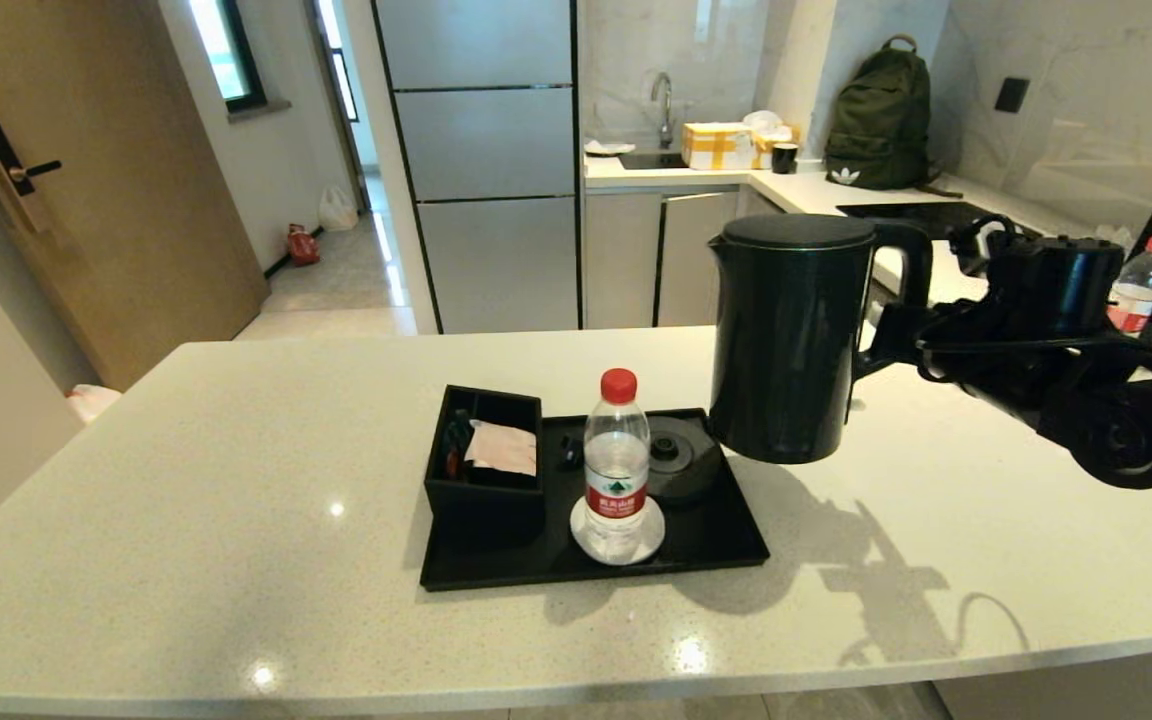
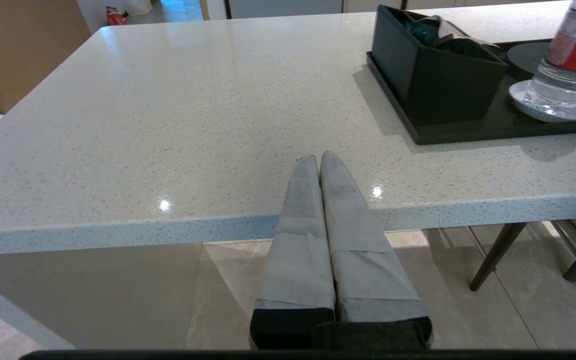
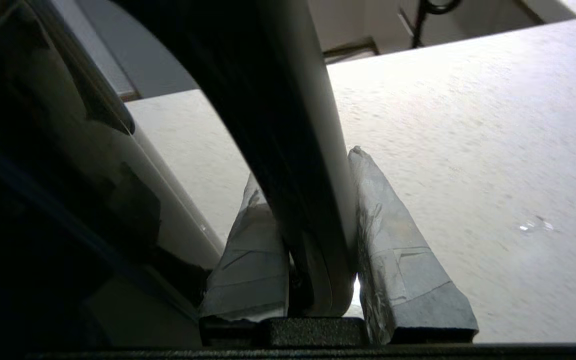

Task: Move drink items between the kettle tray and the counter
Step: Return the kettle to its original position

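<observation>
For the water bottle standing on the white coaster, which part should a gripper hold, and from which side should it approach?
Grip the water bottle across its straight body near the red label, approaching from the counter's front edge. It stands upright; the sachet box flanks its left, and the kettle base is behind.

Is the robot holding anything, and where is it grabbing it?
Yes. The right gripper holds the black kettle by its loop handle, lifted above the counter. The left gripper holds nothing.
</observation>
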`<state>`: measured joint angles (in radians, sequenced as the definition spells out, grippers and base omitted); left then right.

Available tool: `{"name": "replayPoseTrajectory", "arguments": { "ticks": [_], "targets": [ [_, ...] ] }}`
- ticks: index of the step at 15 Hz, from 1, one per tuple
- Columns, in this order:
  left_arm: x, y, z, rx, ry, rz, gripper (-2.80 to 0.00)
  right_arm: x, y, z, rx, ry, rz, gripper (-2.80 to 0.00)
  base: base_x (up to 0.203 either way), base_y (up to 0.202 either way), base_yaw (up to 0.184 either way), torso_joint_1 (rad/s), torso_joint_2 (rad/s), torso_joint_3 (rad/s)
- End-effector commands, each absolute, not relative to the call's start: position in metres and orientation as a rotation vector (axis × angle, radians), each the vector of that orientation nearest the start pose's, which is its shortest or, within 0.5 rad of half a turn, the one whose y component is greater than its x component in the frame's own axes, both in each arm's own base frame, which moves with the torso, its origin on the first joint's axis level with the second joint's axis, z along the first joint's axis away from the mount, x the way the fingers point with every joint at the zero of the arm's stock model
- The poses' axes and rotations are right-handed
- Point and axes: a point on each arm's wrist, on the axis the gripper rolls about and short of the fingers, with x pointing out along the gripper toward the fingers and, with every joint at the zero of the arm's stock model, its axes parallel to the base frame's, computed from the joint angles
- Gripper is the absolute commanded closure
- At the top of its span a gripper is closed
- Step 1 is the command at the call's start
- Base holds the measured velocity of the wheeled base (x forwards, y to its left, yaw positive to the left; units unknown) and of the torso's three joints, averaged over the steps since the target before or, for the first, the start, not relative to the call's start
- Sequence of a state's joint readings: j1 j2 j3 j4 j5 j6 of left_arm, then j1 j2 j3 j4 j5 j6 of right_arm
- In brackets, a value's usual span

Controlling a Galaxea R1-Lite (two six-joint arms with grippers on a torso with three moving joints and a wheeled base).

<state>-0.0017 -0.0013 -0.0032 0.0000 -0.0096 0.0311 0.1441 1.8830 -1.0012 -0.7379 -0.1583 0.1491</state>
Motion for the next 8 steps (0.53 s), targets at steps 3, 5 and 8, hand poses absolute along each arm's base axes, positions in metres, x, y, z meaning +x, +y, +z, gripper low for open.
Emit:
{"name": "replayPoseTrajectory", "arguments": {
  "ticks": [3, 5, 8],
  "targets": [
    [-0.023, 0.000, 0.076, 0.032, -0.003, -0.011, 0.00, 0.376, 0.085, 0.179, 0.166, 0.120, 0.062, 0.00, 0.000, 0.000, 0.000, 0.000, 0.00, 0.000],
    [-0.023, 0.000, 0.076, 0.031, -0.003, -0.011, 0.00, 0.383, 0.099, 0.171, 0.184, 0.118, 0.095, 0.00, 0.000, 0.000, 0.000, 0.000, 0.00, 0.000],
    [-0.023, 0.000, 0.076, 0.031, -0.003, -0.011, 0.00, 0.390, 0.124, 0.166, 0.192, 0.107, 0.150, 0.00, 0.000, 0.000, 0.000, 0.000, 0.00, 0.000]
  ]
}}
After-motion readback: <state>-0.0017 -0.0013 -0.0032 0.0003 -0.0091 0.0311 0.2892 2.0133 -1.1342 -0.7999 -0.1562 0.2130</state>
